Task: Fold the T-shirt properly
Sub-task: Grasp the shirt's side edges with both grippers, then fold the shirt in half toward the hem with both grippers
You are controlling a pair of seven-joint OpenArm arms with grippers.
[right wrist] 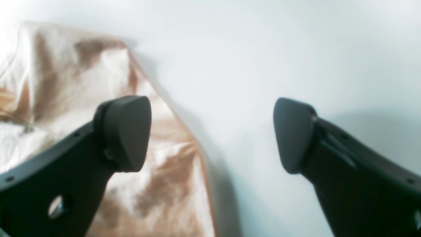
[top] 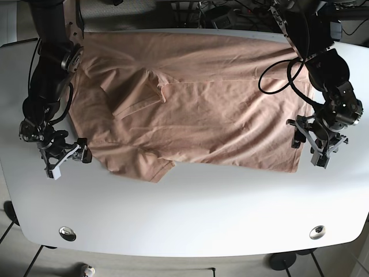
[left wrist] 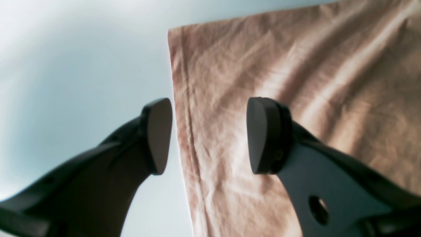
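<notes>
Currently T-shirt spread across table far half, sleeve corner bunched near left edge. Left jaws part open, right jaws open, both empty, straddling hems. Risk: pinching single layer, dragging fabric into creases.

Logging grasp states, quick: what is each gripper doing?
Left gripper: part open, straddling the T-shirt edge.
Right gripper: open, holding nothing.

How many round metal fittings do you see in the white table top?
2, both near the table front edge: one metal fitting at the base view's left, the other metal fitting at its right. The T-shirt may hide more.
</notes>
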